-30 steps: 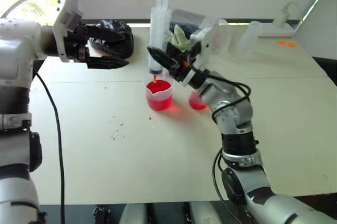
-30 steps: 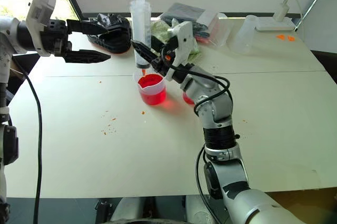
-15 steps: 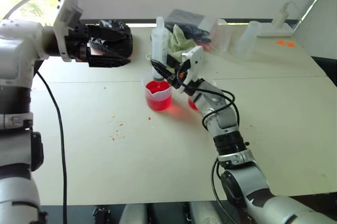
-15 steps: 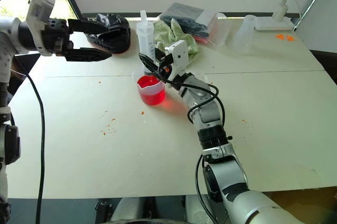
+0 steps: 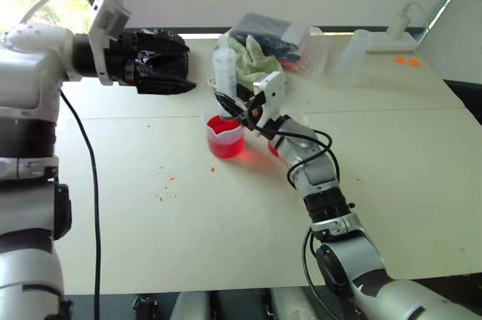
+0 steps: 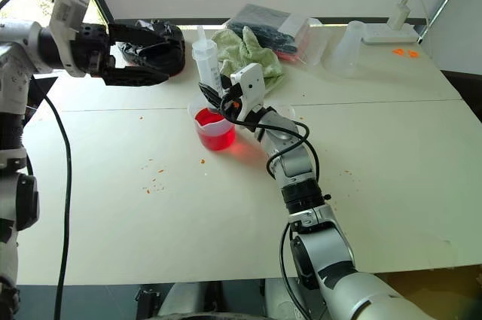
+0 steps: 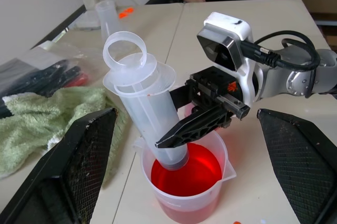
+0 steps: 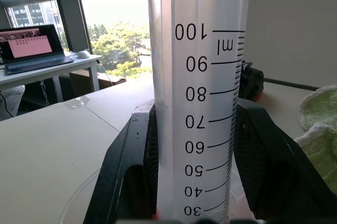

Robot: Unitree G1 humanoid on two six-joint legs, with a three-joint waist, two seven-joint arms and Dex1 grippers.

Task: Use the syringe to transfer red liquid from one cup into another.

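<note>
Clear syringe marked "ml", 30 to 100

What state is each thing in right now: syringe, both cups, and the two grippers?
Syringe: tilted, tip down in the big cup, plunger pushed in.
Big cup: upright, partly full of red liquid.
Small cup: upright, a little red liquid at the bottom.
Right gripper: shut on the syringe.
Left gripper: open, holding nothing.
</note>
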